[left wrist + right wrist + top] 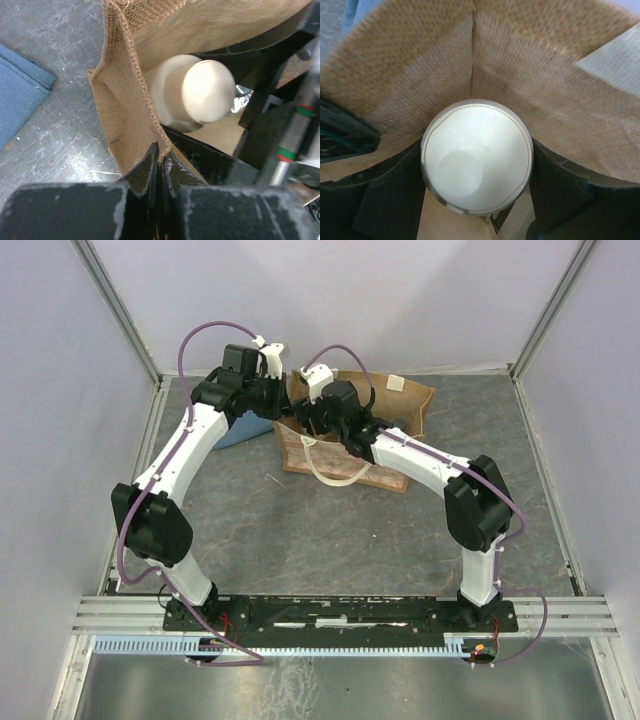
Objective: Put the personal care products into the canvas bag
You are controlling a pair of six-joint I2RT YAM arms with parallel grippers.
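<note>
- Folded blue cloth (20,90): lies flat on the grey stone-patterned bench (60,30), out to the left of the left end effector and clear of the bag. It is not part of the job.
- Left end effector (159,152): fully closed, pinching the woven rim of the tan-brown canvas bag (125,65) at a corner. This holds the bag's mouth spread open on that side.
- Pale cream round-topped container (205,92): sits inside the bag's mouth, just right of and beyond the left end effector, close against the inner wall. Whether it rests on the bag's floor cannot be told.
- Right end effector (477,192): reaches down into the bag with its jaws mostly spread, one dark finger pressed to each side of the container. Its grip is on the body below the round top.
- Key relation: the container's long axis runs in line with the right end effector's reach, top towards the wrist. The right arm has it, so letting go looks like that arm's next move while the left minds the rim.
</note>
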